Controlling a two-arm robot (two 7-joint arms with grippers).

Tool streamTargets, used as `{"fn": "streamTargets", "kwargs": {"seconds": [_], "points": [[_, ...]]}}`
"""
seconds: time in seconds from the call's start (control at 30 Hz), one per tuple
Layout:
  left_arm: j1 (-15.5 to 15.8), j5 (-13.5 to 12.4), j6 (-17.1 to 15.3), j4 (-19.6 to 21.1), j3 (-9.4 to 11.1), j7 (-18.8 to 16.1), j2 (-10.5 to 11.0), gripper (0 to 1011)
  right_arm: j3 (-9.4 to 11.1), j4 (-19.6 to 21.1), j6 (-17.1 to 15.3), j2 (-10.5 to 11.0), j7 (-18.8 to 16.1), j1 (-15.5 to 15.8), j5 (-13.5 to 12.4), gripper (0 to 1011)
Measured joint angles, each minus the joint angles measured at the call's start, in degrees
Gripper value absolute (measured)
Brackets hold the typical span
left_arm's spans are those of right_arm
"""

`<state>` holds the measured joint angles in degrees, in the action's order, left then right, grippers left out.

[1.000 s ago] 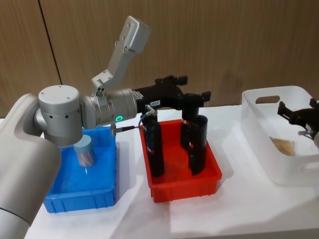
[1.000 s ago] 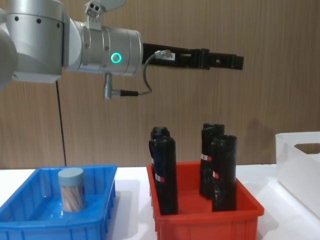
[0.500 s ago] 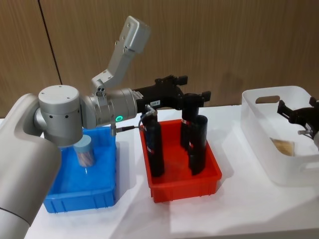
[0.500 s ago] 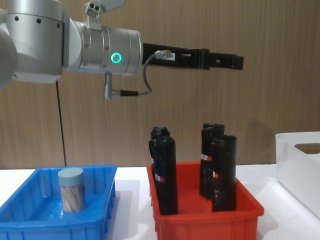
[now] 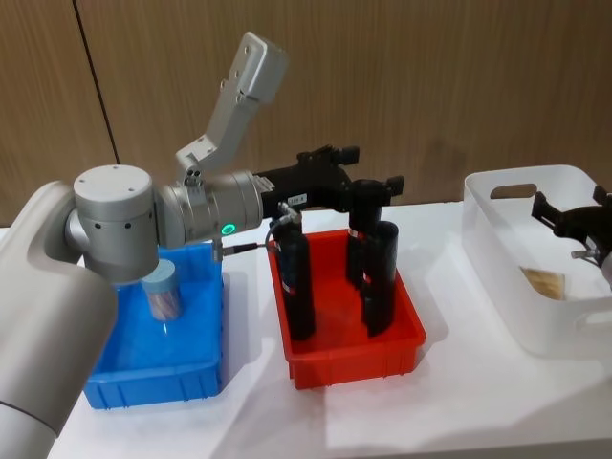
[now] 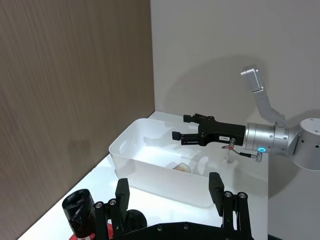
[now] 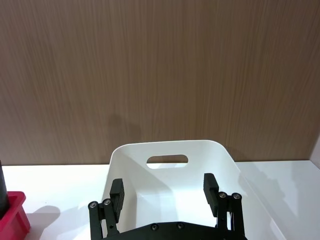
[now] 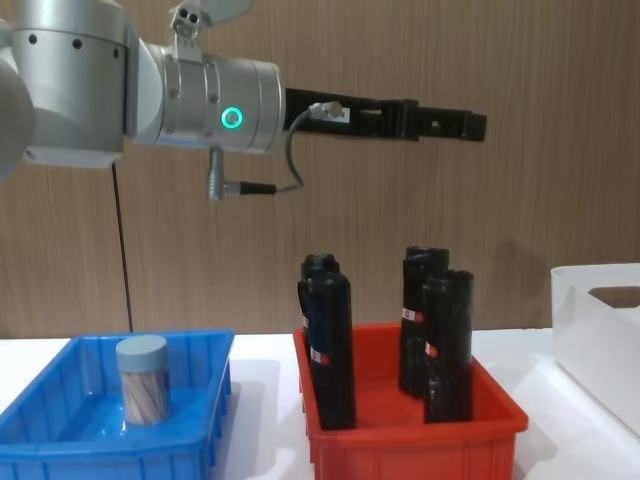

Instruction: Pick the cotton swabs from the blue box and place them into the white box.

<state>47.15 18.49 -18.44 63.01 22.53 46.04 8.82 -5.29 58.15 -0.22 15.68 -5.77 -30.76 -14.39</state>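
Left hand (image 8: 470, 124) unmoved above red bin (image 5: 354, 368), cotton swabs (image 5: 163, 292) unmoved

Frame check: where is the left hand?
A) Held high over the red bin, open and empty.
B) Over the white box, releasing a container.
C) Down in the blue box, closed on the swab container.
A: the left hand hangs open well above the red bin, while the cotton swabs stand untouched in the blue box.

Glossy plastic blue box (image 5: 153, 387), translucent white box (image 5: 497, 273) (smooth), matt wood-grain wall (image 5: 430, 76).
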Motion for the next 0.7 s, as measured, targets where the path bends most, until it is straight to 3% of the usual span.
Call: {"fn": "streamTargets", "kwargs": {"seconds": [0.33, 0.7], "points": [[-3.20, -0.66, 1.70, 2.94, 0.34, -4.37, 1.26, 1004, -0.81, 4.40, -0.09, 0.37, 0.15, 3.22, -0.19, 1001], [-9.62, -2.01, 5.07, 8.67, 1.04, -13.05, 3.76, 1004, -2.38, 13.15, -0.50, 1.12, 0.57, 9.62, -0.66, 1001]]}}
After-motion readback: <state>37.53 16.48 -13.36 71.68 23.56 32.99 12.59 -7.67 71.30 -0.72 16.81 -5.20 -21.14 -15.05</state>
